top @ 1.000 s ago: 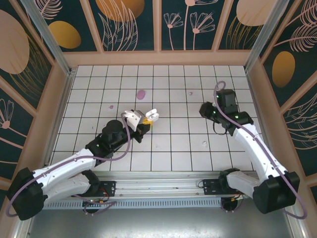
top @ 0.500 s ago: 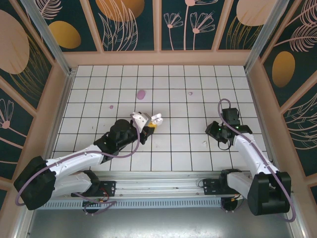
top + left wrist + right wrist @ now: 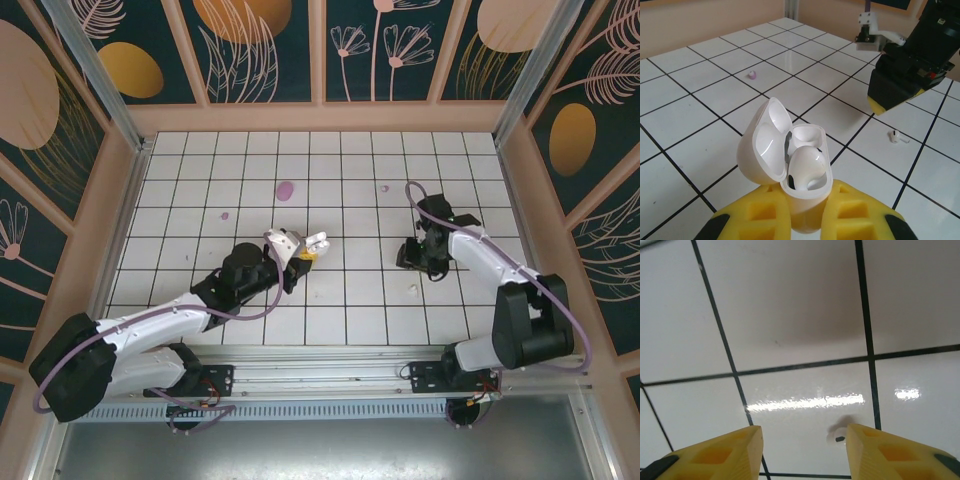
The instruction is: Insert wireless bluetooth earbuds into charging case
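Arm stretched low, left fingers [image 3: 855,216] pinch open charging case [image 3: 765,150]; right fingers [image 3: 720,455] spread over earbud [image 3: 836,436]

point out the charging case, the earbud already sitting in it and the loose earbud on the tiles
charging case [image 3: 765,150]: left wrist view, inside of its open lid
seated earbud [image 3: 807,165]: left wrist view, its rounded head
loose earbud [image 3: 895,136]: left wrist view, its white body

We see a white tiled worktop [image 3: 360,160]; on it lie one white earbud [image 3: 413,290], a flat purple oval piece [image 3: 285,190] and two pinkish specks [image 3: 385,188].
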Controlling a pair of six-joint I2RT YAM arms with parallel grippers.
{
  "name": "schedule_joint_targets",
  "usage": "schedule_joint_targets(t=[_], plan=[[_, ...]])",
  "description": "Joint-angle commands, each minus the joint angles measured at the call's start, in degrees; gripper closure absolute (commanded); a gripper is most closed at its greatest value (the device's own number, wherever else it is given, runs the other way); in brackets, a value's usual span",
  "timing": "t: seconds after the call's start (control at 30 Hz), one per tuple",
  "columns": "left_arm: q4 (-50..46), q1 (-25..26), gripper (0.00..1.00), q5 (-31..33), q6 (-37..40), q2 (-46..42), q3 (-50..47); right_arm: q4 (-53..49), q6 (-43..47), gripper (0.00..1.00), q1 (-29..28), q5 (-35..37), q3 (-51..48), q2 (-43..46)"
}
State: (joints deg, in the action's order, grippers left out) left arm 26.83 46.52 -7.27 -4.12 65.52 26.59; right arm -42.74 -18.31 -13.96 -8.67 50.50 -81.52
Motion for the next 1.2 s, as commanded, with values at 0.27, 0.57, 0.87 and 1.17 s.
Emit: schedule_joint_targets(t=[0.27,0.57,0.87,1.17], plan=[[1.8,0.1,0.99,-0.1,0.4,-2.5,-1.1,-7.6,0.6,0.51,-5.1,4.6,-0.1,-9.4],[0.7,0.1,0.99,0.3,0.8,-2.9,-0.7,-7.9,0.2,0.50,-5.8,4.8,0.2,-9.6],[0.7,0.1,0.99,0.3,1.2,-2.7,-0.4,-8.2,-3.5,0.50,-8.0,4.0,-1.3,-7.7],[-0.3,0.1,0.99,0.9,1.5,-4.2,-0.9,-8.1,-4.5,0.57,-8.3,3.7,-2.2,-7.5]])
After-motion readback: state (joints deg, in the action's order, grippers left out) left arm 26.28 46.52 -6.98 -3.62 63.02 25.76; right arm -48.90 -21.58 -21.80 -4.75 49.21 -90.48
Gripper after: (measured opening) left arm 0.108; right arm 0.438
